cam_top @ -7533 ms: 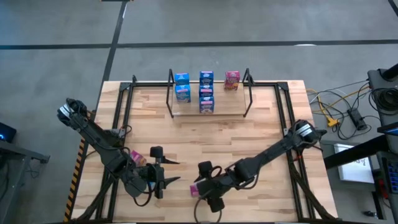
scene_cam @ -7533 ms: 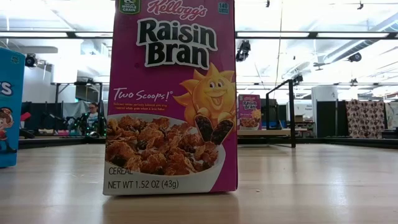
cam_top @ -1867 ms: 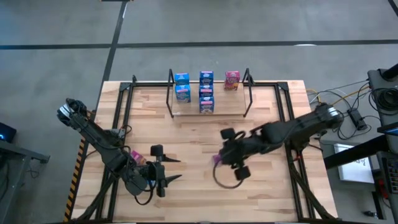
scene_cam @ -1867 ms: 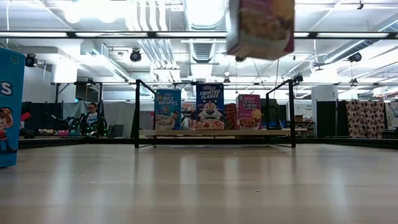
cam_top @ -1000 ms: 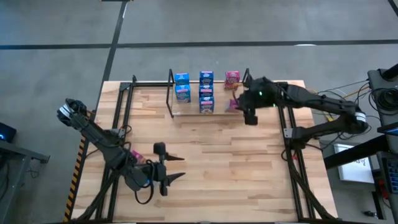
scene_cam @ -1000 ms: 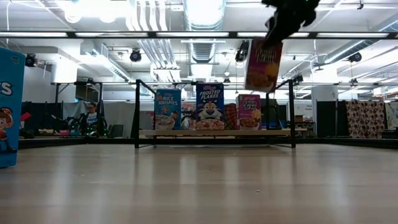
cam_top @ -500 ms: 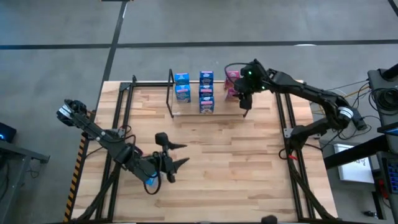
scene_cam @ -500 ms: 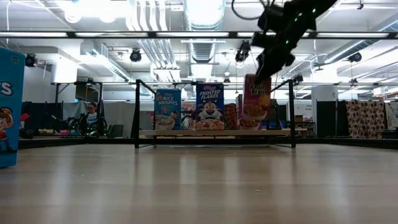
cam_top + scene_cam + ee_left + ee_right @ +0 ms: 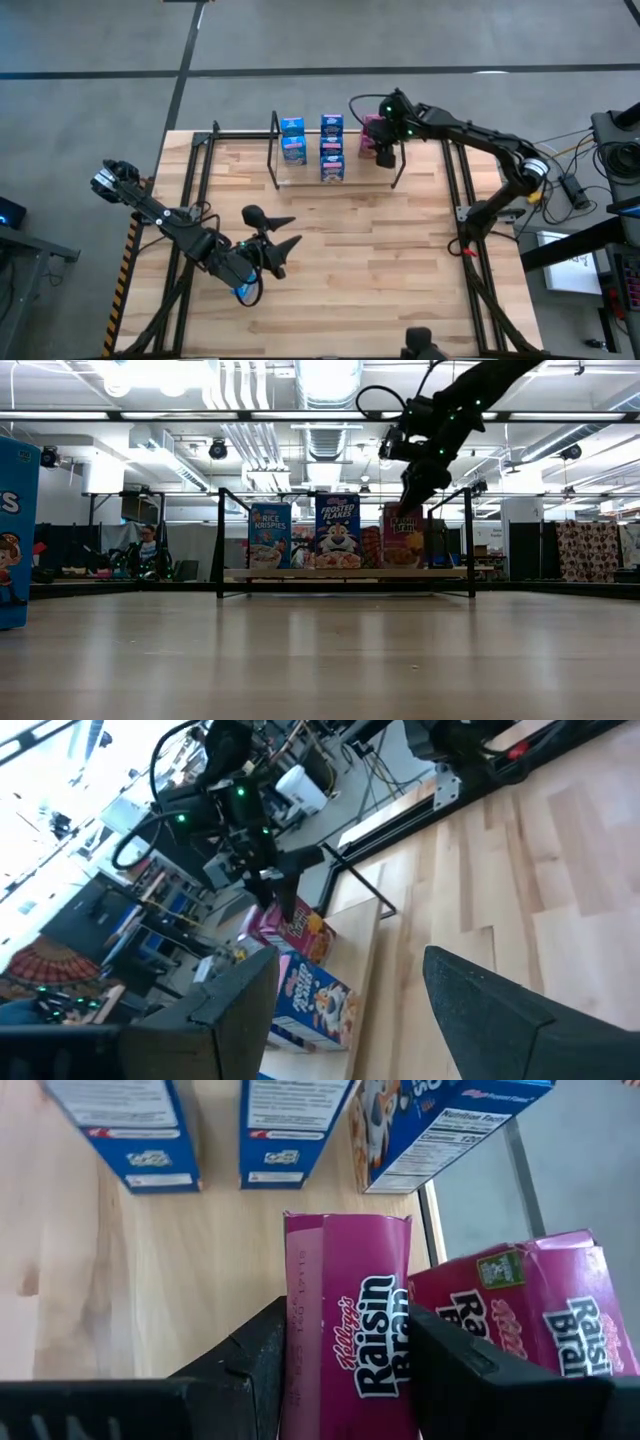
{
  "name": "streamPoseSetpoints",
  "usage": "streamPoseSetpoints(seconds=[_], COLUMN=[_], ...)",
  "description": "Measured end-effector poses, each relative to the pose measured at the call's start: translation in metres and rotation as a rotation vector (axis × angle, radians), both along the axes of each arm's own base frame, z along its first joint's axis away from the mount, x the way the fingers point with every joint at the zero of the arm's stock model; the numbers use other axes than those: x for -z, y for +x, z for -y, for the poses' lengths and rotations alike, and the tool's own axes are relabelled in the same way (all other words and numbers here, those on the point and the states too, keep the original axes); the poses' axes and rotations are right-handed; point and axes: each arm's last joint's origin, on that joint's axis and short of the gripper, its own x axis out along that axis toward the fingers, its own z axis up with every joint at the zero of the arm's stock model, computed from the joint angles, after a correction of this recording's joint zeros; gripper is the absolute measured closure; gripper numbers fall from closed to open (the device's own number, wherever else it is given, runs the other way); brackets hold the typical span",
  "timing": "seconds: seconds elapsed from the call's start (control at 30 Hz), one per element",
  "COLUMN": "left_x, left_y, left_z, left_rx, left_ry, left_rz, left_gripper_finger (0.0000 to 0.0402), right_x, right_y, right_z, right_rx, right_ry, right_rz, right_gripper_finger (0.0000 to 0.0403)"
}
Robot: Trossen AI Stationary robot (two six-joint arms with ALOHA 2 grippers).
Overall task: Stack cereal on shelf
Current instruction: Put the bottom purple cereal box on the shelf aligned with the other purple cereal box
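We see a pink Raisin Bran cereal box (image 9: 347, 1330) pinched by the right gripper (image 9: 383, 151) at the black-post shelf (image 9: 275, 150), right end, its base hidden. The left gripper (image 9: 284, 247) hovers spread over the wooden table (image 9: 400, 260).

A light wood plank table (image 9: 330, 240) is seen at the centre of the high view, edged by a black tube frame (image 9: 205, 140) along its left, right and far sides. Grey floor (image 9: 100, 60) fills the upper part, crossed by dark lines. Yellow and black cables (image 9: 545, 170) are strewn at the right edge, beside dark equipment (image 9: 615, 150) (type cannot be told). A black-and-yellow hazard strip (image 9: 125, 280) is seen at the table's left edge. In the low view, ceiling lights (image 9: 330, 375) and ducts (image 9: 240, 440) are seen at the top, a patterned curtain (image 9: 590, 550) at the right, a seated person (image 9: 150, 545) at the left.
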Motion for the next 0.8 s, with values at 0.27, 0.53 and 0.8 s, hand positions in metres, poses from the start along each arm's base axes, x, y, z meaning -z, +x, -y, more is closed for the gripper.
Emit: streamPoseSetpoints(seconds=[0.27, 0.53, 0.8], left_x=[0.000, -0.001, -0.001], left_y=[0.000, 0.000, 0.000], left_z=[-0.001, 0.000, -0.001], left_rx=[-0.010, -0.010, -0.010], left_ry=[0.018, 0.013, 0.011], left_rz=[-0.004, 0.002, 0.004], left_gripper_finger=[0.0169, 0.0169, 0.0169], right_x=[-0.005, -0.013, -0.020], right_y=[0.001, 0.002, 0.002], right_z=[0.001, 0.002, 0.002], right_rx=[0.045, 0.062, 0.066], right_ry=[0.056, 0.062, 0.054], right_rz=[-0.017, -0.004, -0.009], right_gripper_finger=[0.0234, 0.0195, 0.0179])
